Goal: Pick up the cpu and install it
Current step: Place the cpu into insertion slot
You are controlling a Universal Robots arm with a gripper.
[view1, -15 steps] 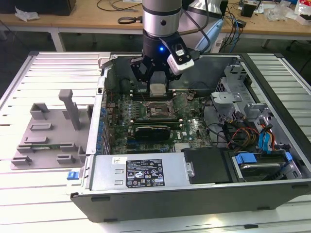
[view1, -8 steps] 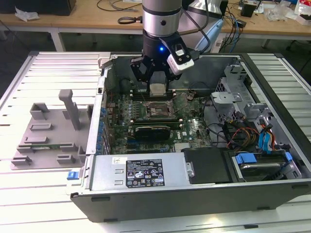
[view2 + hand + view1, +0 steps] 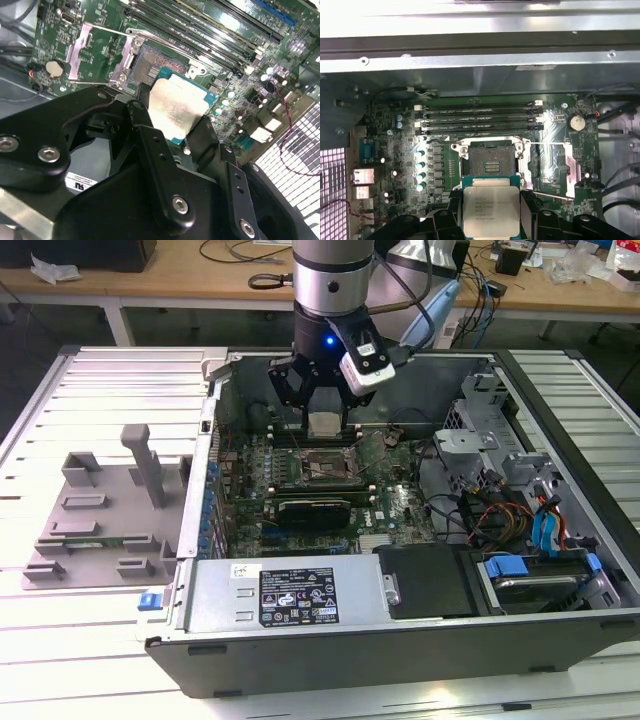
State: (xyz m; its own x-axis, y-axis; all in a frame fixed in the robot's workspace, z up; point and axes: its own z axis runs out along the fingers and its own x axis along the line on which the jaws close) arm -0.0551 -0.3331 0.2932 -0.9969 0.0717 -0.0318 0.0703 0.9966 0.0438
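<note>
In the exterior view, your black two-fingered gripper hangs inside the open dark grey computer case, toward its far wall. It is clenched on the cpu, a small flat square chip with a pale silvery metal top. The chip sits off the green motherboard, just beyond the far edge of the dark square metal-framed socket. The large grey plastic slotted tray lies outside the case on the slatted tabletop, at the exterior view's left, well apart from the gripper.

In the second wrist view, the cpu is pinched by its opposite edges between the black fingers of the gripper. The socket shows past the chip with its contact field bare. Its silvery hold-down frame is swung open to one side.

In the first wrist view, the cpu is again held in the gripper. The socket lies beyond it, open and empty, near the row of long black memory slots.

By my reading, you have the pick-up done: the chip is out of the tray and carried to the board. The install is not yet done: the chip is near the socket but neither over it nor seated, and the hold-down frame stands open.
</note>
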